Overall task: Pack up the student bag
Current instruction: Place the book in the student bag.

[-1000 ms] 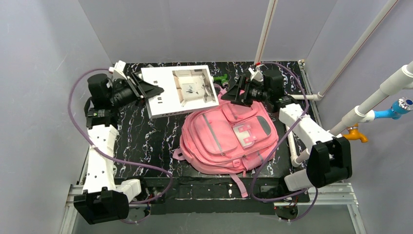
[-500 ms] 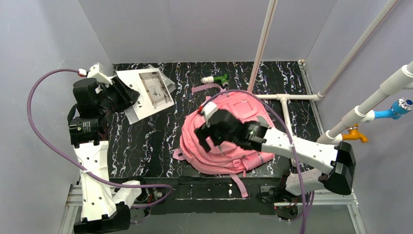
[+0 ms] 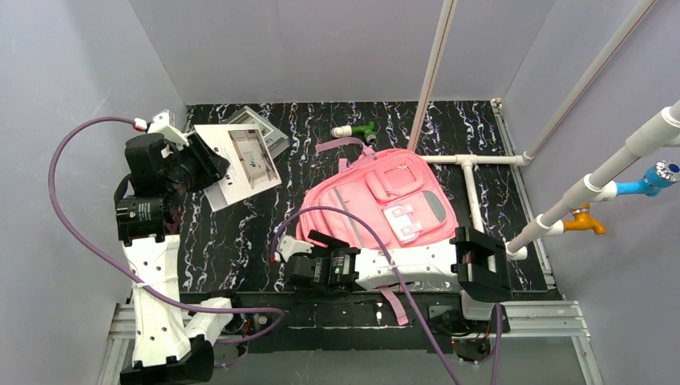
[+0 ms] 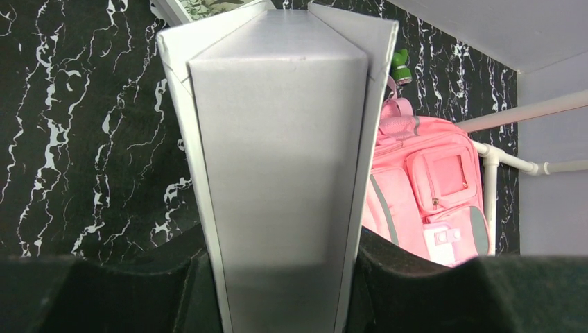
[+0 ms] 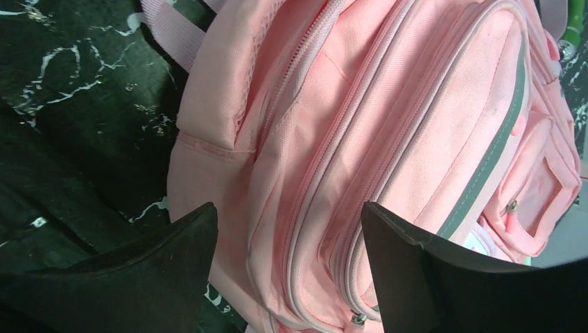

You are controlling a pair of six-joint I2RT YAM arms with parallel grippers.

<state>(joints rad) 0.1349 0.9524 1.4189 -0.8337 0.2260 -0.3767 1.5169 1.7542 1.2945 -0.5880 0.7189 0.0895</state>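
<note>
Black tabletop [image 3: 240, 233] shows left of your student bag [image 3: 385, 200], lying upper-left to lower-right. Right gripper [image 3: 290, 250] gapes; left gripper [image 3: 207, 166] clamps white box [image 3: 240, 160].

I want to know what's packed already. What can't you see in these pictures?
- Inside the student bag: no view shows it, only its outside.
- The bag's near edge, top view: the right arm lies across it.
- Table ahead, left wrist view: the white box fills the middle.
- Green-and-white thing, top view: too small to name.
</note>
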